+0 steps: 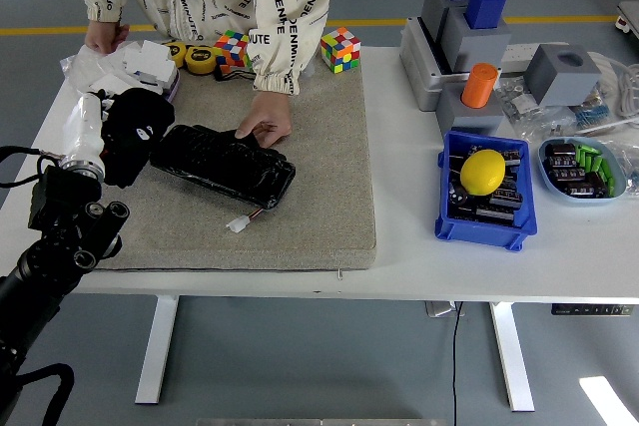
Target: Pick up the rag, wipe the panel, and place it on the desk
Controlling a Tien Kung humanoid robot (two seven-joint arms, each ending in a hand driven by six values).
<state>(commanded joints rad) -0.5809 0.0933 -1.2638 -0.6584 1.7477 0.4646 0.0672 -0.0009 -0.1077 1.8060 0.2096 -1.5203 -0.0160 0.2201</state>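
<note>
White tabletop is carrying a grey mat across its left half, and behind it a grey floor with a yellow line is showing. On the mat a glossy black panel is lying at a slant, with a small white connector on a wire just near of it. At the panel's left end the robot's left hand is clutching a black rag, fingers wrapped around the bunched cloth, which is sitting beside the panel's far-left corner; whether it is touching cannot be told. The left arm is coming in from the lower left corner.

At the far side a person in a printed cream top is standing. One hand is pressing on the panel's far edge, holding it down; the other hand is resting on white packaging at the far left. Two puzzle cubes are sitting along the mat's far edge. To the right, a blue bin is holding a yellow ball.
</note>
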